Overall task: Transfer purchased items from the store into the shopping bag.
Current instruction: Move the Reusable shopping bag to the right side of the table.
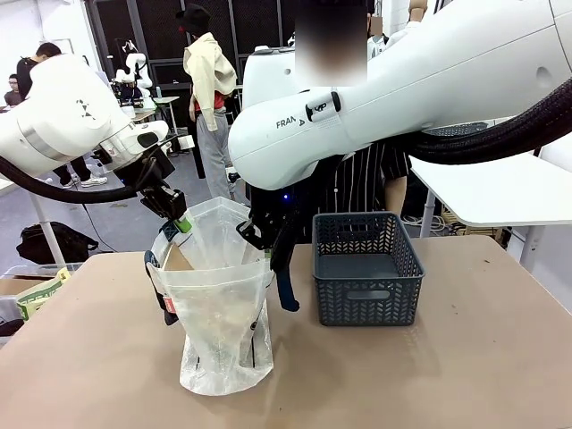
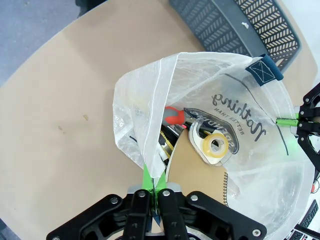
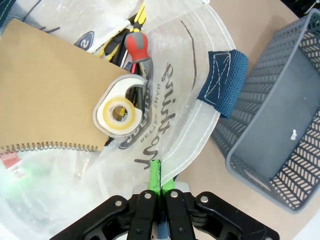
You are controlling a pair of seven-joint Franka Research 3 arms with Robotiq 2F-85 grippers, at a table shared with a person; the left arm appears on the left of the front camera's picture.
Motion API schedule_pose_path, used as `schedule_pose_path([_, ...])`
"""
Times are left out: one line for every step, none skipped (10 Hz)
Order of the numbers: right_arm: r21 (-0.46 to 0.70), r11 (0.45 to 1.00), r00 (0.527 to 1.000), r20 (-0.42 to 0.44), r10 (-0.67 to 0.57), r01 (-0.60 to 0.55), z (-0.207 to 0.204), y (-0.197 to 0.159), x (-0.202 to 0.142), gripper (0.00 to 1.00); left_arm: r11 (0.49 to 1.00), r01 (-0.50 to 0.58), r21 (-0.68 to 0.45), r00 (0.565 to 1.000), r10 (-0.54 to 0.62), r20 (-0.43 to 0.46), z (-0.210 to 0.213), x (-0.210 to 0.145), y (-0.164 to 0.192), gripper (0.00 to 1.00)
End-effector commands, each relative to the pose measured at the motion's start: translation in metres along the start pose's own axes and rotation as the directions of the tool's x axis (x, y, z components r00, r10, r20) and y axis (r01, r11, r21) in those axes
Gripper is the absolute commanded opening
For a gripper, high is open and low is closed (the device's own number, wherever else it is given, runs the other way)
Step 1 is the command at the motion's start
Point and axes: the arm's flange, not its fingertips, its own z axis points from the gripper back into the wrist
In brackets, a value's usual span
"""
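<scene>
Inside the bag (image 1: 219, 313), a cream tape roll (image 3: 119, 111) in its clear dispenser (image 3: 131, 87) lies on a brown spiral-bound notebook (image 3: 45, 85), with a red-and-black tool (image 3: 136, 44) wedged in just beside them. The bag stands on the table (image 1: 447, 375) just left of the grey basket (image 1: 366, 268), its mouth stretched wide between the two arms. The left gripper (image 2: 152, 187) is clenched on the rim at the side away from the basket, and the right gripper (image 3: 156, 182) is clenched on the rim at the basket side, near a navy strap (image 3: 225, 80).
</scene>
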Motion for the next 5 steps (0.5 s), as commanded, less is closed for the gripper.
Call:
schedule_pose_path([0.000, 1.000, 1.000, 0.001, 0.001, -0.001, 0.0004, 0.0005, 0.0000, 0.00, 1.000, 0.006, 0.004, 1.000, -0.006, 0.008, 0.0017, 0.0000, 0.0010, 0.00])
schedule_pose_path([0.000, 1.000, 1.000, 0.001, 0.001, -0.001, 0.0004, 0.0005, 0.0000, 0.00, 1.000, 0.006, 0.004, 1.000, -0.006, 0.008, 0.0017, 0.0000, 0.0010, 0.00])
schedule_pose_path([0.000, 1.000, 1.000, 0.001, 0.001, -0.001, 0.0004, 0.0005, 0.0000, 0.00, 1.000, 0.006, 0.004, 1.000, -0.006, 0.008, 0.0017, 0.0000, 0.0010, 0.00])
schedule_pose_path([0.000, 1.000, 1.000, 0.000, 0.000, 0.000, 0.0000, 0.0000, 0.0000, 0.00, 1.000, 0.000, 0.000, 1.000, 0.000, 0.000, 0.0000, 0.0000, 0.0000, 0.00])
schedule_pose_path([-0.003, 1.000, 1.000, 0.001, 0.022, -0.022, 0.0018, 0.0052, 0.0057, 0.00, 0.999, -0.012, -0.036, 1.000, 0.012, 0.009, -0.0038, 0.0030, -0.0013, 0.00])
